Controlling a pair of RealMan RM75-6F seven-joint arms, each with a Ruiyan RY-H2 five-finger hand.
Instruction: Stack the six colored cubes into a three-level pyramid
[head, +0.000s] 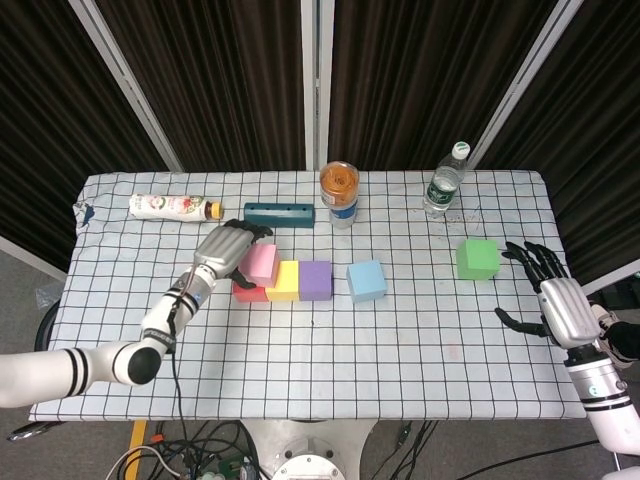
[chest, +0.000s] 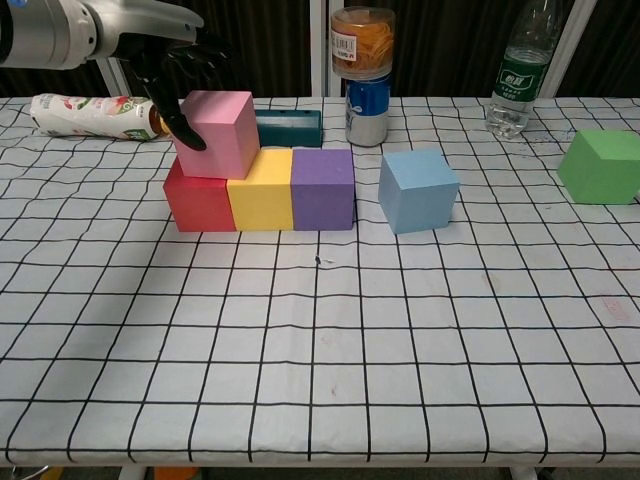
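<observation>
I'm working at a table (head: 400, 340) draped in a white cloth with a black grid, wrinkled at the corner beyond my left hand (head: 225, 250). Behind both hands, past the far edge, hang dark pleated curtains (head: 230, 80) split by pale metal posts (head: 310, 80), the outer ones slanted. Grey floor (head: 30, 280) shows outside the left hand; a tangle of cables (head: 200, 455) lies below the near edge. The light is even.
</observation>
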